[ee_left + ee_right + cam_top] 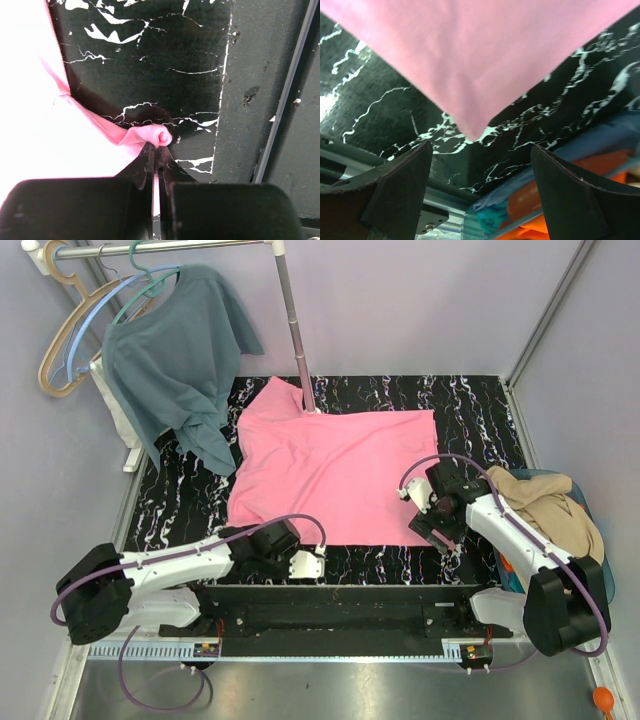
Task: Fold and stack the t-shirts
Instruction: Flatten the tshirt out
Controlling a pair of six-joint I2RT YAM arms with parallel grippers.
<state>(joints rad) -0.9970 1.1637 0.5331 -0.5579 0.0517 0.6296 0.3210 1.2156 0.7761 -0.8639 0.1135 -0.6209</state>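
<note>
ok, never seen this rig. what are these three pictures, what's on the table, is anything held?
Two robot arms are bolted at the table's near edge. The wide picture comes from a camera above and behind them; the other two come from a camera on each wrist. A pink t-shirt lies spread on the black marbled table. The left end effector is shut on the shirt's near edge, pinching a small bunch of fabric. The right end effector is open, its fingers either side of the shirt's near right corner, holding nothing. A tan t-shirt sits in a bin at right; a teal shirt hangs on the rack.
</note>
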